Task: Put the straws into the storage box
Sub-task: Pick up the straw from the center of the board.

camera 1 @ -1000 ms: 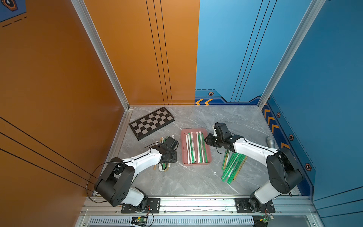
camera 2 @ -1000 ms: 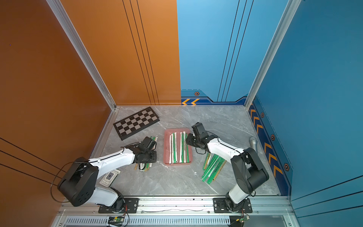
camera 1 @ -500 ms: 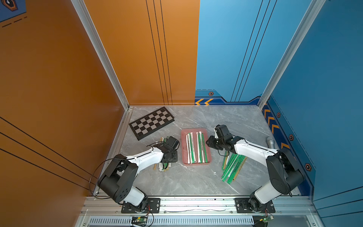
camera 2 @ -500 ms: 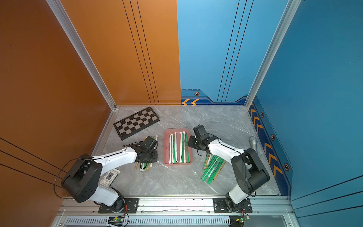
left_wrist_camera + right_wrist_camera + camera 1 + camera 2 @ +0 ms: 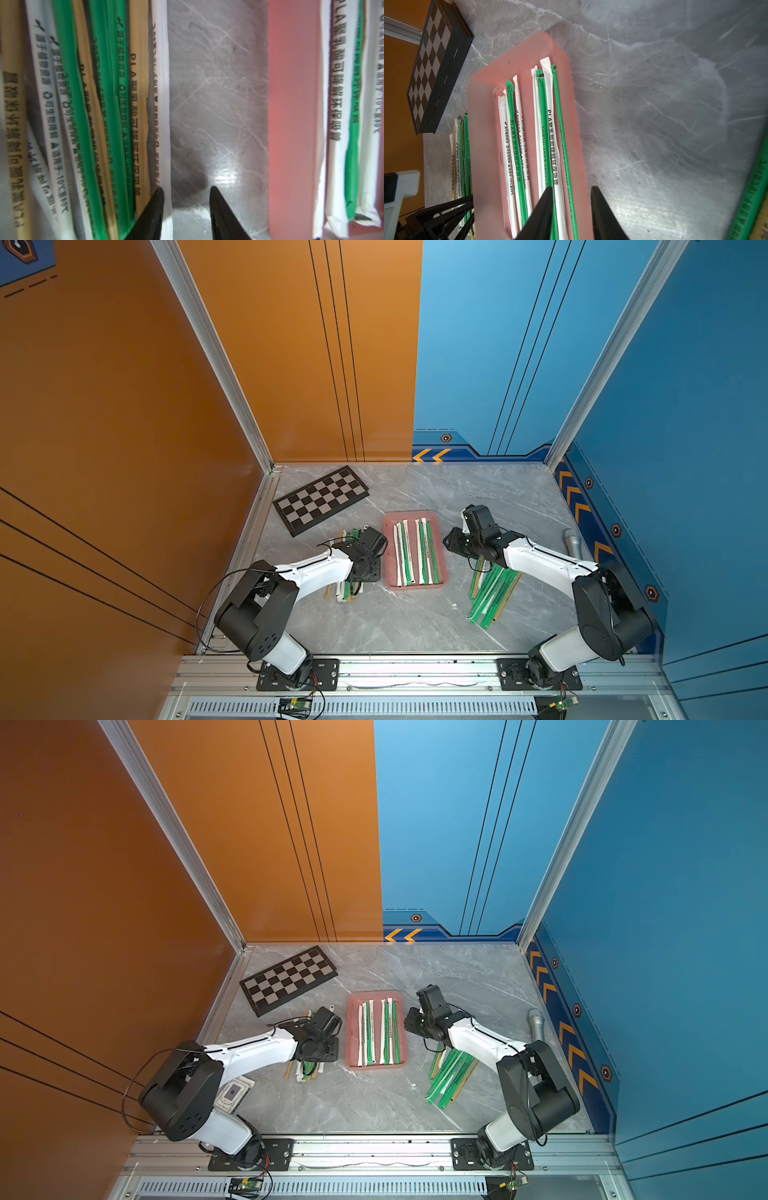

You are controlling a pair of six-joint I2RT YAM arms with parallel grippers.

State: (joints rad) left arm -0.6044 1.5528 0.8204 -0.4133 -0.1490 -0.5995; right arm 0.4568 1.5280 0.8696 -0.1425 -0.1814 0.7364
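Right pincer (image 5: 571, 188) edged back from storage box (image 5: 481, 124), left pincer (image 5: 186, 188) by straws (image 5: 68, 83), both narrow, chequered board (image 5: 320, 499) behind

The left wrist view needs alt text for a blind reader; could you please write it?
The left gripper stands open over bare grey table, nothing between its black fingertips. On one side lies a loose pile of green, white and tan wrapped straws; on the other, the pink box with more straws.
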